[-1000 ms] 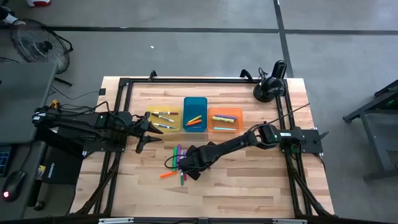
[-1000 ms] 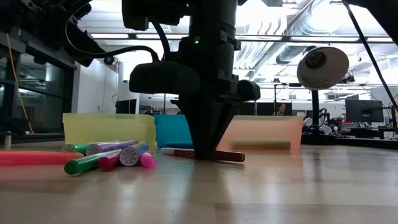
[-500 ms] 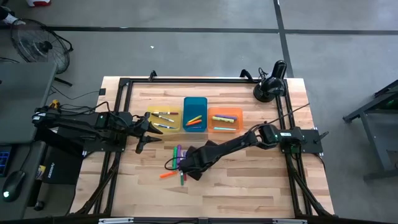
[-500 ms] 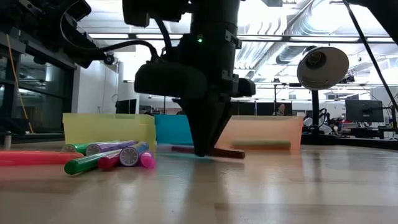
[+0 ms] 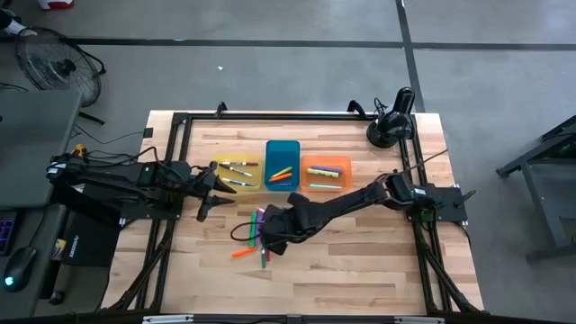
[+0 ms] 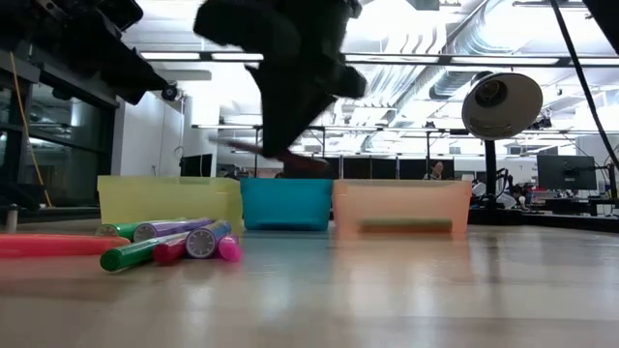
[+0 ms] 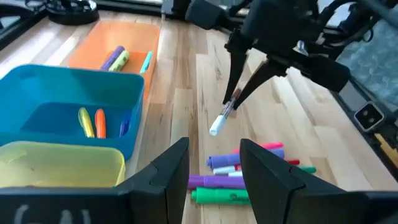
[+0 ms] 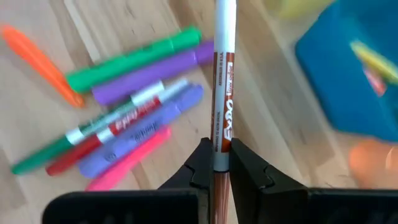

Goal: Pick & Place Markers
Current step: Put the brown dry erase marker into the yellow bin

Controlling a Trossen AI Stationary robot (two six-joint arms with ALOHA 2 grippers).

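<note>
**R gripper holds a white-and-red marker above the pile**

Landmark = blue tray (image 5: 282, 166), middle of three trays at the far side of the table (image 5: 360, 256).

R gripper (image 8: 215, 163): fingers closed tight on a white marker w/ red band (image 8: 222, 93), pinched near one end, the rest sticking out past the fingertips. In the left wrist view the same marker (image 7: 224, 116) hangs tilted, white cap lowest, clear of the wood. High view puts the R gripper (image 5: 267, 232) just in front of the blue tray, over the loose pile.

Loose markers (image 5: 256, 236) lie on the table in front of the blue tray: green, purple, pink, red, orange, bunched together, some touching.

Inside the blue tray: yellow, orange + other markers. Yellow tray (image 5: 238, 171) touches its left side, orange tray (image 5: 326, 173) its right; both hold a few markers.

L gripper (image 5: 219, 186): waits left of the blue tray, beside the yellow tray, fingers spread apart, nothing in them.
</note>
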